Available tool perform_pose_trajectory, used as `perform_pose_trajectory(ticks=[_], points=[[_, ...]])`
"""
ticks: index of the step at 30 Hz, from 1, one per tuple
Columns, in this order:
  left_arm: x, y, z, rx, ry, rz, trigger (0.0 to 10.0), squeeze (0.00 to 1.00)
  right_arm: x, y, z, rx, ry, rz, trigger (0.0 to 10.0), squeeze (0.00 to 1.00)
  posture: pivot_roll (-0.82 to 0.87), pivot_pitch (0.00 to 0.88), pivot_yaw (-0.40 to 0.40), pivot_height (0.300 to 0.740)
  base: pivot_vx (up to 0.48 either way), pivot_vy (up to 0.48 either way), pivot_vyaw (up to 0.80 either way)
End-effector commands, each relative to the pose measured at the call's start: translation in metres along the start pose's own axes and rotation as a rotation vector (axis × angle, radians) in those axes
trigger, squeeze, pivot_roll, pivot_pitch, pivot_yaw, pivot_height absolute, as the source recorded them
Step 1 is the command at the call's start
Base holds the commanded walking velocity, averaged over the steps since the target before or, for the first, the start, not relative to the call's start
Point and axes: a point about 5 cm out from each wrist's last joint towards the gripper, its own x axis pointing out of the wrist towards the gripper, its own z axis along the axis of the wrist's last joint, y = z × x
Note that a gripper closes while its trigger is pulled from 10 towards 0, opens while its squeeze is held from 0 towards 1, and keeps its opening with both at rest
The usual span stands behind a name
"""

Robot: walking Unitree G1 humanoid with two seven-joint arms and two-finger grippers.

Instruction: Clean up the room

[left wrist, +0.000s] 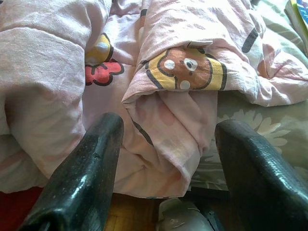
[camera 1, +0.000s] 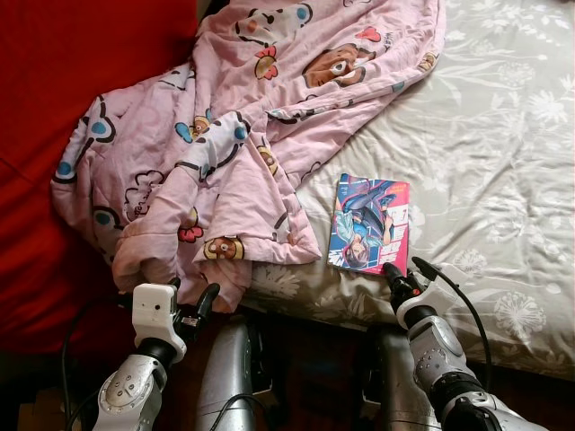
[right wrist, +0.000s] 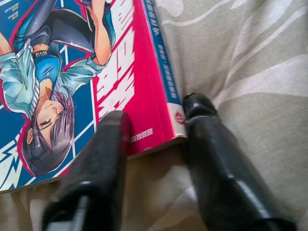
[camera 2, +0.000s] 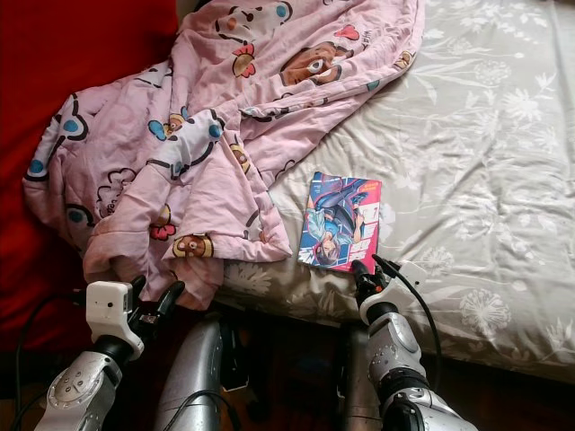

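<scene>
Looking down from the head camera, I see my right gripper [right wrist: 154, 125] at the near corner of the comic book [camera 1: 369, 224], which lies flat on the grey flowered bed sheet [camera 1: 503, 135] just beside the pink cartoon blanket [camera 1: 225, 135]. Its fingers are spread, one over the cover and one past the spine, and I think they are not squeezing yet. My left gripper [left wrist: 166, 144] is open at the blanket's hanging edge, holding nothing.

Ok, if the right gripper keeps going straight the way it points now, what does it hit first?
Most likely the comic book: the right gripper is open at its near corner, one finger over the cover, the other beside the spine on the bedsheet.
</scene>
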Motion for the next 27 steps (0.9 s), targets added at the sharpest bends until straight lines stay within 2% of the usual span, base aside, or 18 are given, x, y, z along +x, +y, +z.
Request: perform_pose_trajectory(ticks=[1,5,6,7,11,14,18,26,27], points=[[-0.007,0.004,-0.007,0.007,0.045,0.015,10.0,0.0,-0.009,-0.005,-0.027,0.025,0.097,-0.032,0.0,0.0,0.16,0.405,0.131,0.586,0.0,0.0,0.0],[-0.006,0.004,-0.008,0.007,0.043,0.016,10.0,0.0,-0.01,-0.015,-0.013,0.0,0.009,-0.118,0.0,0.0,0.16,0.4,0.126,0.586,0.0,0.0,0.0],[-0.006,0.004,-0.008,0.007,0.043,0.018,10.0,0.0,-0.012,-0.024,-0.004,0.002,-0.056,-0.185,9.7,0.0,0.16,0.399,0.125,0.586,0.0,0.0,0.0],[-0.006,0.005,-0.008,0.007,0.043,0.019,10.0,0.0,-0.014,-0.03,0.002,0.003,-0.094,-0.229,10.0,0.0,0.16,0.399,0.124,0.586,0.0,0.0,0.0],[-0.006,0.004,-0.009,0.005,0.044,0.018,10.0,0.0,-0.021,-0.045,0.012,-0.057,-0.155,-0.321,10.0,0.0,0.15,0.398,0.122,0.586,0.0,0.0,0.0],[-0.005,0.004,-0.009,0.004,0.044,0.017,10.0,0.0,-0.023,-0.048,0.015,-0.085,-0.185,-0.329,10.0,0.0,0.15,0.394,0.118,0.586,0.0,0.0,0.0],[-0.005,0.004,-0.009,0.003,0.044,0.017,10.0,0.0,-0.024,-0.048,0.016,-0.086,-0.191,-0.327,10.0,0.0,0.15,0.394,0.118,0.586,0.0,0.0,0.0],[-0.001,0.003,-0.01,0.006,0.043,0.016,10.0,0.0,-0.021,-0.036,0.013,-0.094,-0.22,-0.302,10.0,0.0,0.14,0.381,0.113,0.586,0.0,0.0,0.0],[-0.001,0.003,-0.01,0.01,0.043,0.014,10.0,0.0,-0.021,-0.035,0.012,-0.087,-0.222,-0.297,0.2,0.0,0.14,0.378,0.113,0.586,0.0,0.0,0.0]])
